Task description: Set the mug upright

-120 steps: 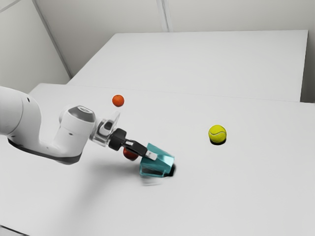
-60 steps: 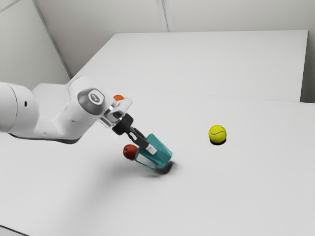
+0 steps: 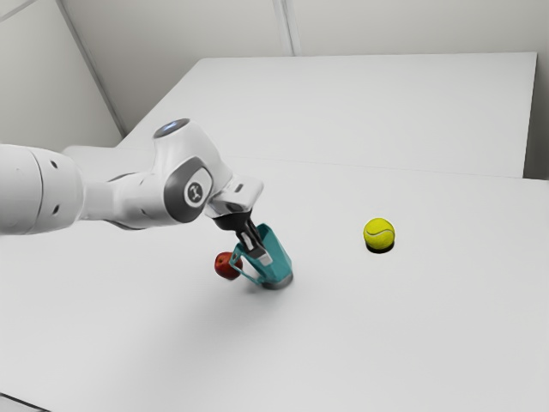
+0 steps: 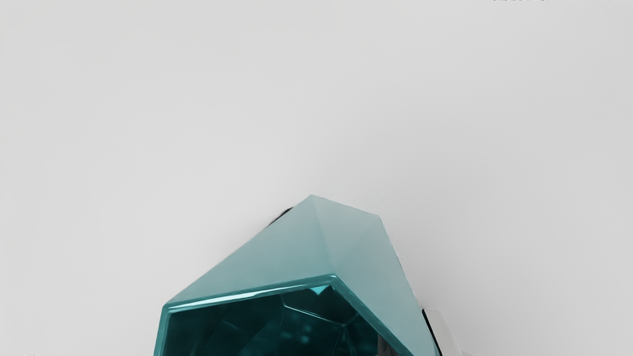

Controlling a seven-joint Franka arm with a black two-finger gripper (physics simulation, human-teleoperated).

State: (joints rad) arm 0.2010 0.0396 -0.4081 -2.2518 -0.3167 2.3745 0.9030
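Observation:
The teal mug point(image 3: 277, 264) leans in the exterior view, its base low over a dark patch on the table and its handle toward the exterior view's left. My gripper point(image 3: 261, 255) is shut on it near the handle side. Looking from the hand, the open mouth of the mug point(image 4: 277, 267) faces the camera, and the walls narrow toward the base. There the gripper point(image 4: 414, 341) has a pale fingertip outside the wall; another finger seems to be inside the mouth. Whether the base touches the table cannot be told.
A dark red ball-like fruit point(image 3: 227, 265) lies close beside the mug's handle. The yellow-green tennis ball point(image 3: 378, 234) sits farther toward the exterior view's right on the white table point(image 3: 412, 335).
My hand has swung up and over toward a steeper pose, turning the mug from lying low to much closer to upright. The arm now covers the orange fruit.

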